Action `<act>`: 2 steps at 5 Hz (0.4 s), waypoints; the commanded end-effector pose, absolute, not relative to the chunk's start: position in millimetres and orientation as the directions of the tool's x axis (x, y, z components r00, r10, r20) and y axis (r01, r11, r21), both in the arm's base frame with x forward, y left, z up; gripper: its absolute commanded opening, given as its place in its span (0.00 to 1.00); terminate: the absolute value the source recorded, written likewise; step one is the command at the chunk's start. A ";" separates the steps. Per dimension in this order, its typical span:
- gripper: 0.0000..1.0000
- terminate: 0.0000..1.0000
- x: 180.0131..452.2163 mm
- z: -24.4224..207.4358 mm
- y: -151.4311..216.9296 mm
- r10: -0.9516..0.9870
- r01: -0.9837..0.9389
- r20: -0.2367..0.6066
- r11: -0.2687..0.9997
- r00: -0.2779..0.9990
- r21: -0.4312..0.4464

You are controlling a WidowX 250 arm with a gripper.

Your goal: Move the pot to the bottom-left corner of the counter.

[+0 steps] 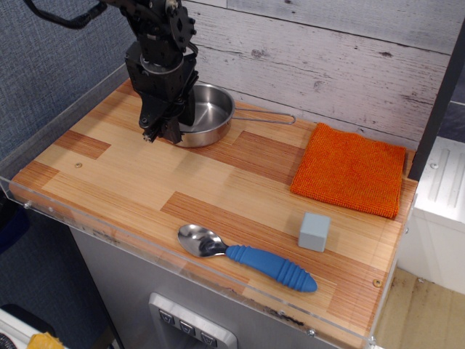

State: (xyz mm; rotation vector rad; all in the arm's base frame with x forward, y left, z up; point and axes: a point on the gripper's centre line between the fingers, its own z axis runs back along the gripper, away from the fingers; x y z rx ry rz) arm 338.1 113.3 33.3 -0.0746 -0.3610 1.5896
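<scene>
I see my gripper (161, 131) down at the near-left rim of the pot (207, 115), far-left on the counter (145, 182); I can't tell how its jaws stand. Rightward: spoon (247, 257), grey block (314, 231), orange cloth (350, 169).

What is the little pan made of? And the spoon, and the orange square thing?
The pot looks like polished steel: it is silvery and mirrors light along its wall. The spoon has a shiny metal bowl, probably steel too, and a matte blue ribbed handle that looks like plastic or rubber. The orange cloth seems a soft, fuzzy fabric, judging by its nubby surface and slightly wavy edges.
</scene>
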 end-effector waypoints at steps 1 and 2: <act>0.00 0.00 338.6 39.0 106.3 0.978 -0.960 0.208 0.028 -0.031 -0.279; 0.00 0.00 332.7 36.0 101.6 0.979 -0.961 0.202 0.028 -0.029 -0.275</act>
